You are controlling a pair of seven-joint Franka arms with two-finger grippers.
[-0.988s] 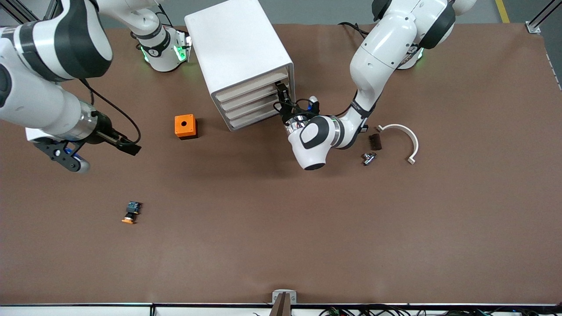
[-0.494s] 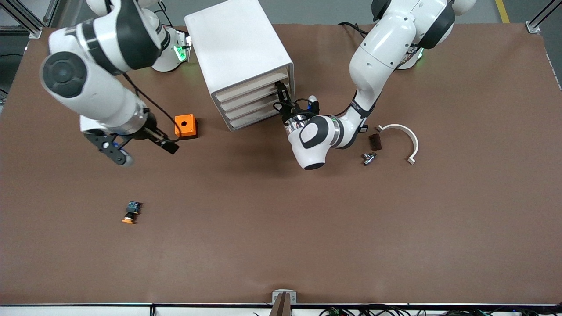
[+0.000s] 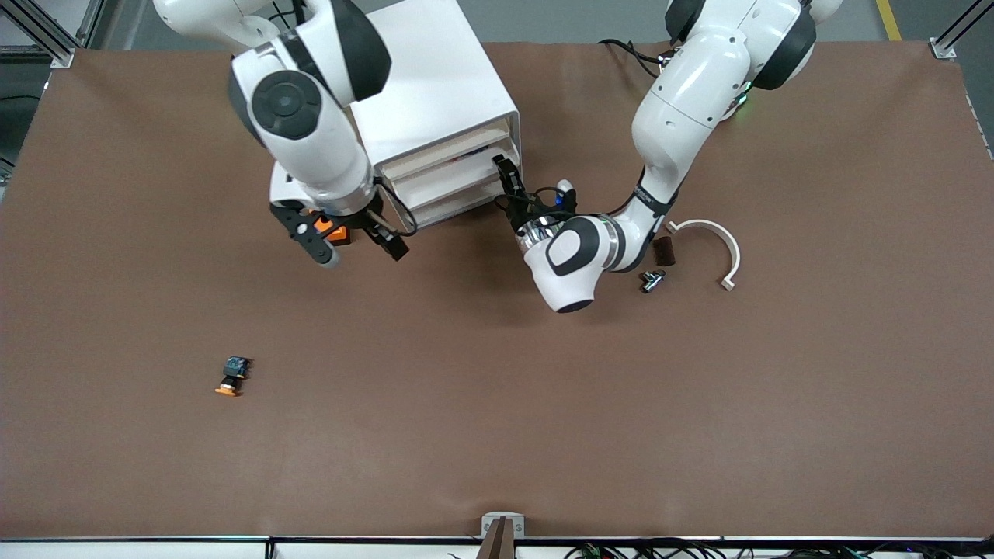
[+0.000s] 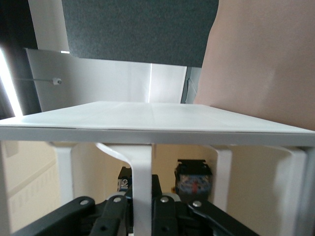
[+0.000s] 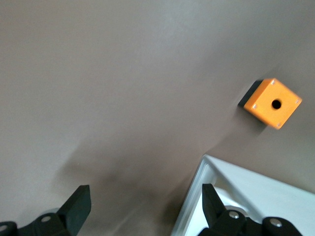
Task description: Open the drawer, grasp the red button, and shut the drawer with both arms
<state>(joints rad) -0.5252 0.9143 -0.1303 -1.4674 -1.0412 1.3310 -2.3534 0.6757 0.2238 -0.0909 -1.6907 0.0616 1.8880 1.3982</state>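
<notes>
Both arms (image 3: 683, 85) are bulky glossy white shells with rounded segments, broken by black bands and black round caps at the joints. Thin black cables loop near each wrist. The black two-finger ends carry small silver screws, and green lights glow at one base.

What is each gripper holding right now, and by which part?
The left gripper is shut on the middle drawer, gripping the handle tab on its front. The right gripper, over the orange cube, is open and holds nothing.

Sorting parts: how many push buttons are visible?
2: an orange-capped button on the table toward the right arm's end; a second button inside the part-open drawer. Shut drawers may hide more.
</notes>
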